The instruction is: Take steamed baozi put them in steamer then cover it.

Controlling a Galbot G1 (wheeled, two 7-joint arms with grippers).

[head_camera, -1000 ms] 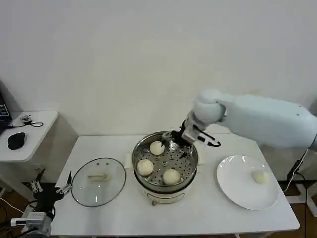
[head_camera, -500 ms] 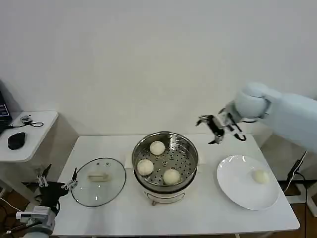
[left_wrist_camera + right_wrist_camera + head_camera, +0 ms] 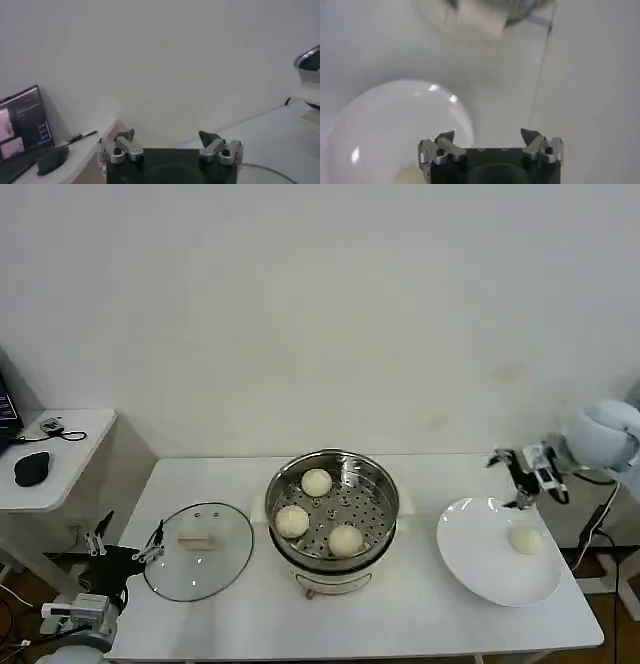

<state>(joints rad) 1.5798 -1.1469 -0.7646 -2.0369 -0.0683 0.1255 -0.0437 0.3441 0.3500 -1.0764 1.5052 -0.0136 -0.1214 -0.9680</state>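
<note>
Your right gripper (image 3: 512, 479) hung open and empty above the far rim of the flat white plate (image 3: 470, 559), where one creamy-white steamed bun (image 3: 525, 540) lay. Three matching buns (image 3: 317, 482) sat inside the shiny stainless-steel steamer basket (image 3: 380, 484) at the table's middle. The clear glass lid with cream handle (image 3: 198, 549) lay flat beside it. Your left gripper (image 3: 125, 548) waited open, holding nothing, off the table's left edge.
</note>
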